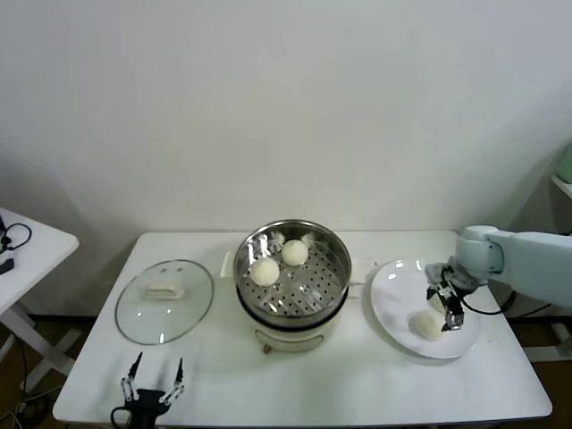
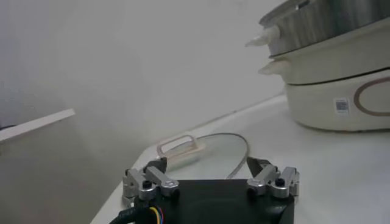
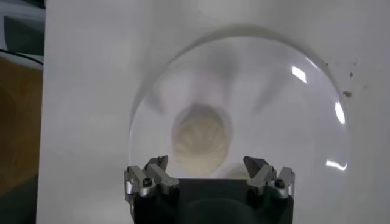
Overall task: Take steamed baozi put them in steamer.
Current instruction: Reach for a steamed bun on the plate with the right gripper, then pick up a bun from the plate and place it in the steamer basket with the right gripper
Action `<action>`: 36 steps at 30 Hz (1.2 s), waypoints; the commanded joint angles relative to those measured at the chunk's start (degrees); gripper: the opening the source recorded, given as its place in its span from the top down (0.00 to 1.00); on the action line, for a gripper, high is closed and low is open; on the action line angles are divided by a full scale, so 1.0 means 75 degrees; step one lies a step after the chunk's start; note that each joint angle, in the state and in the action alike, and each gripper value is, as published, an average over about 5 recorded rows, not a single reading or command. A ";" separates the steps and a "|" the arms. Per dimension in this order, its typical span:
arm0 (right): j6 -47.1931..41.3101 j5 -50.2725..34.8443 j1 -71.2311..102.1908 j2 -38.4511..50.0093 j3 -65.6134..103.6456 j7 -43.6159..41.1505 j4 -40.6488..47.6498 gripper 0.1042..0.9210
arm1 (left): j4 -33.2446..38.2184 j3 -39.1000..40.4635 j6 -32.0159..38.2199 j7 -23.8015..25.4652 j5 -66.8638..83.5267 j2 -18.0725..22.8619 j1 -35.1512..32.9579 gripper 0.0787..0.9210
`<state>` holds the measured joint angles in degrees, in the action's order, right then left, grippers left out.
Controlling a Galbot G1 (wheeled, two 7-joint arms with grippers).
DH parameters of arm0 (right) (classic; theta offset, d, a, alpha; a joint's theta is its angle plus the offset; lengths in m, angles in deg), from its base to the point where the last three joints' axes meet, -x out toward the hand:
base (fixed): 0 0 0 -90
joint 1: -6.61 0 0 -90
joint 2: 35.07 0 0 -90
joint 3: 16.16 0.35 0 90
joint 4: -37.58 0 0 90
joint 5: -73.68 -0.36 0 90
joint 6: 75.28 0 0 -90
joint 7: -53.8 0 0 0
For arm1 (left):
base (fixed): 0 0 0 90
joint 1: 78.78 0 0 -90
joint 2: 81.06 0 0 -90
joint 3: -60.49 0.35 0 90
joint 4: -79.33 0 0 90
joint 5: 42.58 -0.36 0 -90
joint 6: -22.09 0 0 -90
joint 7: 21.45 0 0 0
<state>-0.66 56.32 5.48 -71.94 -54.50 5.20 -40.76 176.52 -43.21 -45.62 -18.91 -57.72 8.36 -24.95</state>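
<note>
The steamer (image 1: 292, 268) base carries a small label (image 2: 342, 105), too small to read; two baozi (image 1: 264, 272) lie inside, two more on the plate (image 1: 393, 308) near the table's right edge. The right gripper (image 3: 207, 173) hangs open above it; the left gripper (image 1: 154, 380), open, rests by the front edge beside the lid (image 1: 164, 301).

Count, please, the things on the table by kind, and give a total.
Baozi in the steamer: 2
Baozi on the plate: 2; the right pincer partly hides one
Steamer: 1
Plate: 1
Glass lid: 1
Total: 7 visible
</note>
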 commanded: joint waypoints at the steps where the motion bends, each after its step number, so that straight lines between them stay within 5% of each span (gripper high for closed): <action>1: -0.0020 0.0443 0.1186 0.0101 0.1065 0.0092 0.0450 0.12 | 0.0001 -0.0012 0.0011 -0.0003 -0.0041 -0.0007 -0.0035 0.12; 10: -0.0043 0.0427 0.1389 -0.0024 0.1276 0.0098 0.0534 0.13 | -0.0021 -0.0040 0.0020 -0.0015 -0.0041 -0.0018 -0.0037 0.12; 23: 0.0009 0.0418 0.0939 -0.0019 0.1153 0.0007 0.0314 0.33 | -0.0015 -0.0043 0.0013 -0.0022 -0.0059 -0.0003 -0.0031 0.12; 36: 0.1974 -0.0760 -0.4879 -0.0917 -0.1786 -0.1179 -0.1117 0.40 | 0.0043 -0.0017 0.0007 -0.0030 -0.0185 0.0094 -0.0070 0.12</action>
<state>3.57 55.61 -1.73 -73.46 -55.13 2.15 -43.08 176.83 -43.47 -45.52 -19.11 -58.76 8.77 -25.42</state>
